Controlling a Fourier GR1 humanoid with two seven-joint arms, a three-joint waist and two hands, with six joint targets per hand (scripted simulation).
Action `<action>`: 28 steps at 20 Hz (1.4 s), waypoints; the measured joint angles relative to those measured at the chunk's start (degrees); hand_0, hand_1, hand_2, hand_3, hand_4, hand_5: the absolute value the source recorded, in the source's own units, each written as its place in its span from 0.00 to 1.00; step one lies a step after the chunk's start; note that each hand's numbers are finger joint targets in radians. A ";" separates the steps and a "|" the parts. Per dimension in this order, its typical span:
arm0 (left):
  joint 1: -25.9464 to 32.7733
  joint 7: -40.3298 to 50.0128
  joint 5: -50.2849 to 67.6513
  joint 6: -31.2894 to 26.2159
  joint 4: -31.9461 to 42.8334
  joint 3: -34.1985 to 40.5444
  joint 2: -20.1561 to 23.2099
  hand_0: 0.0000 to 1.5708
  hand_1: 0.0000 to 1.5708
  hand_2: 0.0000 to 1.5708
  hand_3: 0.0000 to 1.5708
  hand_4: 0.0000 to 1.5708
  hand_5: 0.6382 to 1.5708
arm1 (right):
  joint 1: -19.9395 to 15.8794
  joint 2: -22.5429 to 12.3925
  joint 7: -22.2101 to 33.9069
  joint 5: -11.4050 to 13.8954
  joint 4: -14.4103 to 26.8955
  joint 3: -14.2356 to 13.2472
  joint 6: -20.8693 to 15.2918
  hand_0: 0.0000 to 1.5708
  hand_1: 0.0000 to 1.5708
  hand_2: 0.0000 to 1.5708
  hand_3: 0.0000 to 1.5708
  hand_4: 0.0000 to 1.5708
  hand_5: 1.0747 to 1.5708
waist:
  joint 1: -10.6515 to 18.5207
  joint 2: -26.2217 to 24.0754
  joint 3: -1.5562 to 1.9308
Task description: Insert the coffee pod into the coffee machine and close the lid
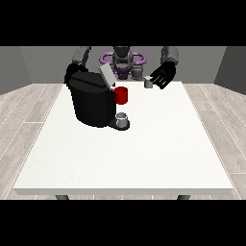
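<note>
nearest, a small grey cup (122, 116) sits under the black coffee machine (91, 101), which hides the view-left hand; the view-right hand (162, 77), fingers relaxed, holds nothing beside the coffee pod (148, 82); no writing legible.

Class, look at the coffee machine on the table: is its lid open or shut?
Open. The coffee machine has its grey lid raised and tilted back above the red pod holder, not lying flat on it.
</note>
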 measured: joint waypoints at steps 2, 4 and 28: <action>-1.29 0.31 0.14 0.03 0.39 0.96 0.62 0.80 0.80 0.85 0.82 0.34 1.00 | -0.14 0.32 0.35 0.05 -1.34 0.76 0.22 0.00 0.00 0.00 0.00 0.32 1.00 | -1.32 0.66 -0.01; -3.30 1.99 -0.13 -0.47 0.29 1.20 0.73 0.64 0.64 0.76 0.78 0.35 1.00 | -0.91 0.72 0.37 0.05 -1.34 0.96 -0.03 0.00 0.00 0.00 0.00 0.31 1.00 | -1.82 1.20 -0.01; -17.15 7.48 -0.84 -0.96 2.79 5.00 3.12 0.82 0.82 0.84 0.78 0.32 1.00 | -4.57 1.29 1.82 2.82 -7.19 3.17 -2.98 0.00 0.00 0.00 0.00 0.31 1.00 | -8.03 7.85 0.00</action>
